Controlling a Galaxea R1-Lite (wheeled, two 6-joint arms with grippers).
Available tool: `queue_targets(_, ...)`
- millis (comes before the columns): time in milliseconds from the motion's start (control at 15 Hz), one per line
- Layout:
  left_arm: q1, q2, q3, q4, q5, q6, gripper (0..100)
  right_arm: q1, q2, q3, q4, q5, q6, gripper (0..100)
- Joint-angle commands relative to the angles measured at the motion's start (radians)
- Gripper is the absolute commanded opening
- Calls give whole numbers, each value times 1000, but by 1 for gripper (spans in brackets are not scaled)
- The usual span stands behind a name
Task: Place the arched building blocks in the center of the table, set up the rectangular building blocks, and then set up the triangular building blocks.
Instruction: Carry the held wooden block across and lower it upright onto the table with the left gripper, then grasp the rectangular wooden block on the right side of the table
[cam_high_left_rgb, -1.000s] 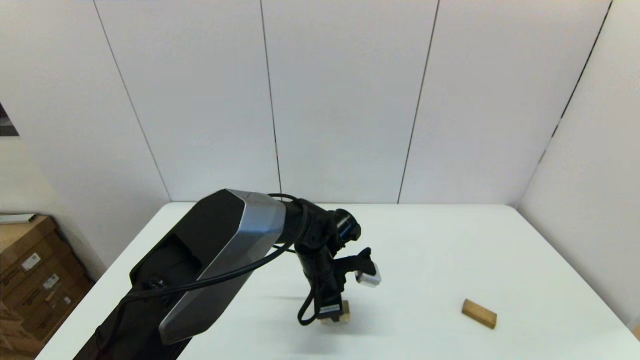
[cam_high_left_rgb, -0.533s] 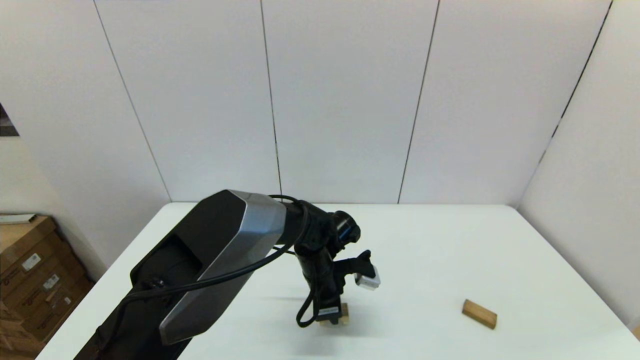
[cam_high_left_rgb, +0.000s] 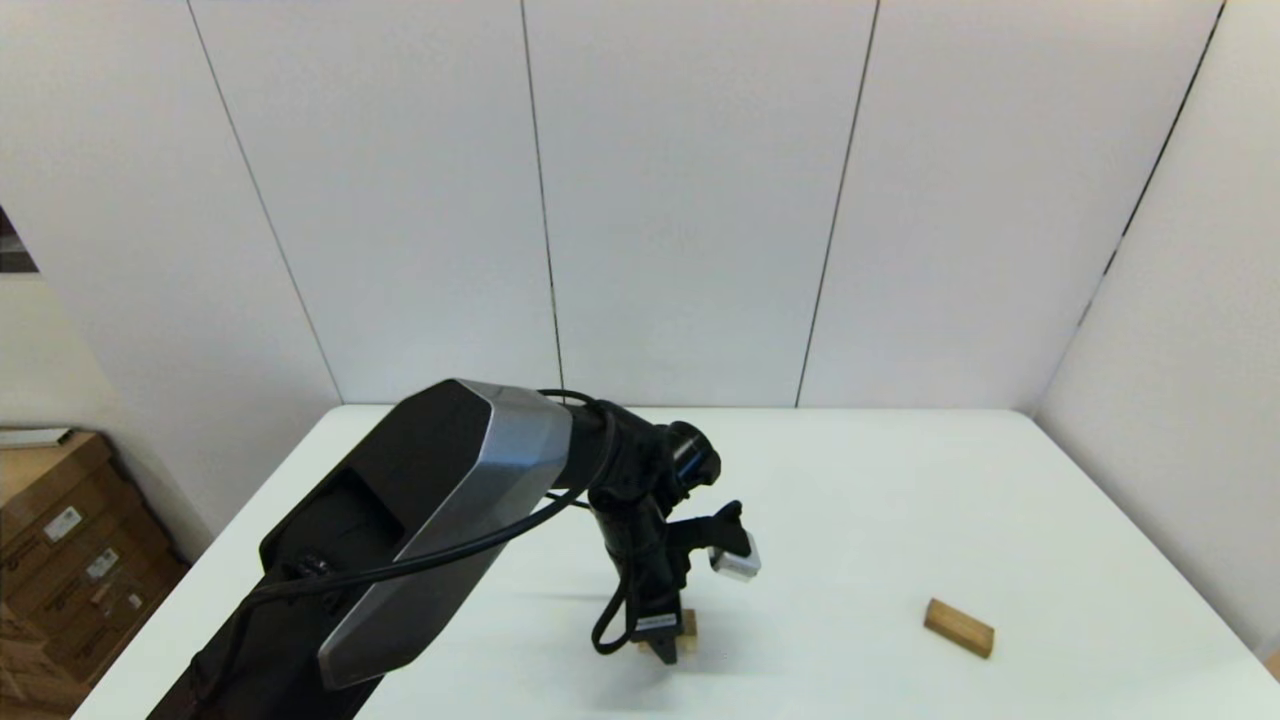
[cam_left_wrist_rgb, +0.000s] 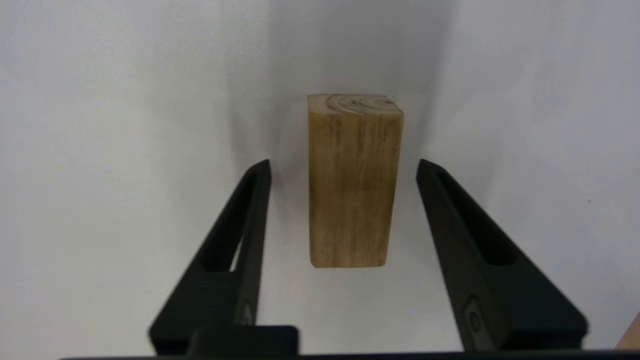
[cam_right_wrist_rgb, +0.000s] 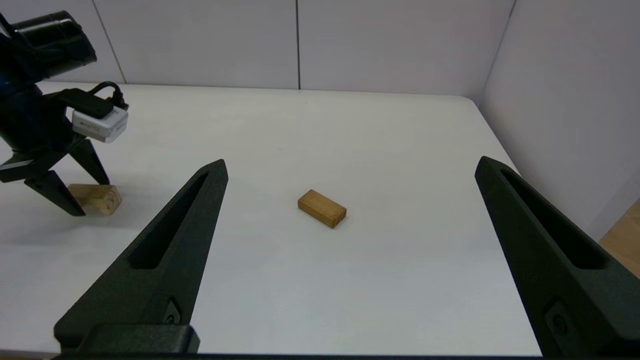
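The left gripper (cam_high_left_rgb: 667, 650) points down at the middle of the near part of the table (cam_high_left_rgb: 860, 500), its two black fingers (cam_left_wrist_rgb: 240, 235) spread apart with nothing clamped between them. The thick wooden block (cam_left_wrist_rgb: 354, 180) lies flat on the white top in the gap between them, clear of both fingers, its end grain in view of the wrist camera. In the head view only a corner of this block (cam_high_left_rgb: 688, 624) shows behind the gripper. The right gripper (cam_right_wrist_rgb: 350, 260) hangs over the near right part of the table, fingers wide and empty. The flat tan slab (cam_right_wrist_rgb: 322, 208) lies on its broad face ahead of it, well apart from the thick block.
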Motion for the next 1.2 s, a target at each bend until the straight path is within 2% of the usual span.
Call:
queue_targets(67,6,-5,-11,-42,-3,0,100,1,1,0,0,1,0,100)
queue_targets(267,52,-146,-10,-77,-46,-8,100,1,1,0,0,1,0,100)
queue_targets(600,124,-557,13,115,-46,-95,100,1,1,0,0,1,0,100)
queue_targets(733,138,-866,84,227,-47,-151,100,1,1,0,0,0,0,100)
queue_targets(933,146,-1260,233,242,-44,-220,100,1,1,2,0,1,0,100)
queue_targets(1200,453,-1731,512,207,-41,-270,100,1,1,0,0,1,0,100)
